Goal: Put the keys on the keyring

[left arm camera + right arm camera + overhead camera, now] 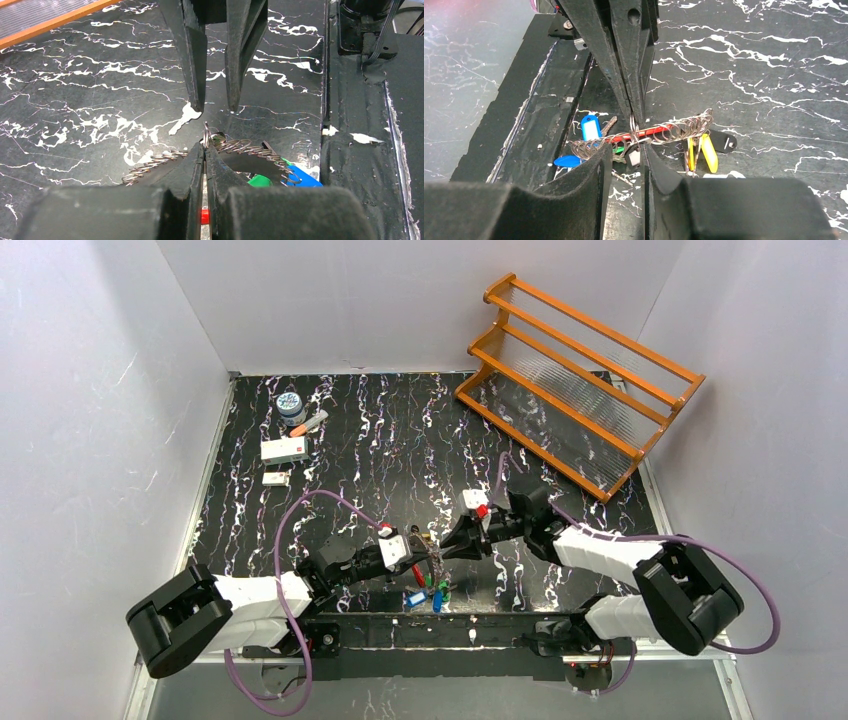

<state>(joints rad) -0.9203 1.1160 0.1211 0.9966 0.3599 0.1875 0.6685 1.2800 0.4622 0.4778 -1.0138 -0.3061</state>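
Observation:
The keyring (674, 129) is a coiled silvery wire loop just above the black marbled table, between the two grippers. Blue (590, 127), red (651, 131) and yellow (709, 152) tags hang on it. In the left wrist view it (245, 148) has green (260, 180) and blue tags. My left gripper (205, 145) is shut on the wire at its top. My right gripper (628, 150) faces it, open by a narrow gap, tips at the wire. Nothing is between its tips. A black-headed key (724, 141) lies beside the yellow tags.
An orange wooden rack (580, 380) stands at the back right. A small jar (290, 405), a marker (310, 423), a white box (284, 449) and a small white piece (276, 478) sit at the back left. The black base strip (500, 625) runs along the near edge.

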